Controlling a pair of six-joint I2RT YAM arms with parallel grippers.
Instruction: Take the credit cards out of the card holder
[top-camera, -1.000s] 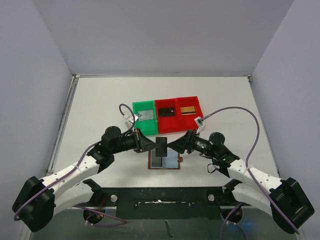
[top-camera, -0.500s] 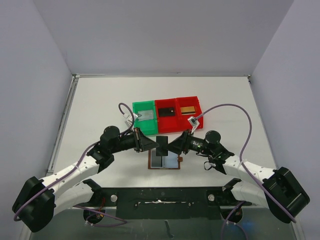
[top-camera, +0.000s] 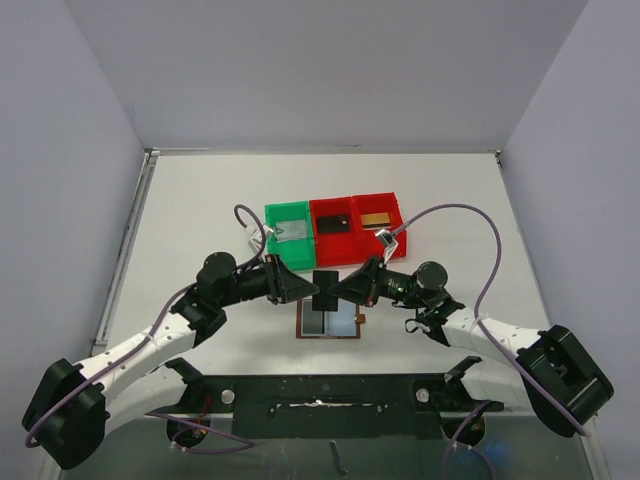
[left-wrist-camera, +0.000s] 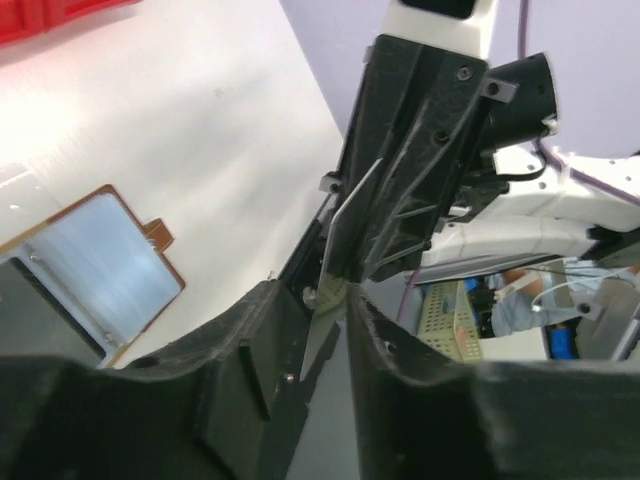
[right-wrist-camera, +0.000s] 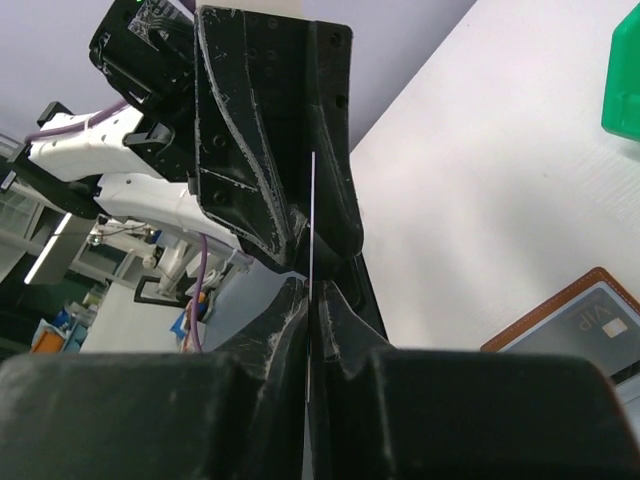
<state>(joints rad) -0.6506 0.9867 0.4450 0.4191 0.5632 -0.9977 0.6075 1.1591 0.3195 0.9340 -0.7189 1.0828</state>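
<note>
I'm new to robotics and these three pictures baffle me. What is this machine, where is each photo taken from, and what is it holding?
These are two robot arms bolted to a table. The wide picture looks down from above; the other two come from a camera on each wrist. The left arm and right arm meet over an open brown card holder lying flat. Between them is a black card, off the table: the right arm's jaws are shut on it; whether the left jaws grip it too is unclear. Behind stand a green bin and two red bins, each holding a card.
</note>
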